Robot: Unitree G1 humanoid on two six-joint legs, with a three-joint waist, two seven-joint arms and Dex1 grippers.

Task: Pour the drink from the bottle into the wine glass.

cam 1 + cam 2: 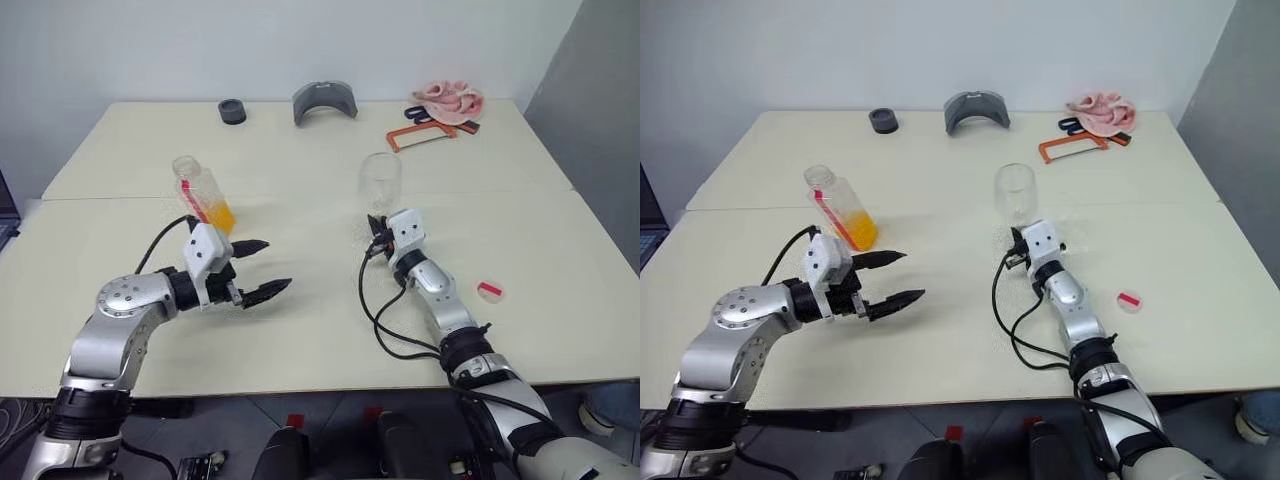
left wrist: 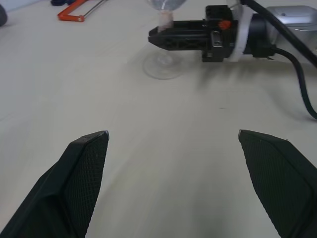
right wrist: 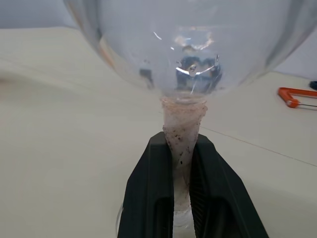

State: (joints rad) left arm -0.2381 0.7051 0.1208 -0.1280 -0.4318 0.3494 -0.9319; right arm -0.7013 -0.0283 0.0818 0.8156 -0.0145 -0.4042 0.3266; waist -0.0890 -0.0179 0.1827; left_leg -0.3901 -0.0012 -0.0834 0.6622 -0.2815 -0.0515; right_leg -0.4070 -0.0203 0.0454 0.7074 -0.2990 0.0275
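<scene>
— Carrying the wine glass (image 1: 381, 181) left across the table, right gripper (image 3: 181, 191) clamped on its stem, bowl empty, foot down.

— And the bottle (image 1: 204, 195)?

— Standing uncapped toward the table's (image 1: 560, 240) left edge, drink (image 1: 221, 216) pooled in its lower part, left gripper (image 1: 262, 268) just beside it, spread wide, holding nothing.

— Next move?

— Probably bringing the glass further left, near the bottle, then letting go of it.
</scene>
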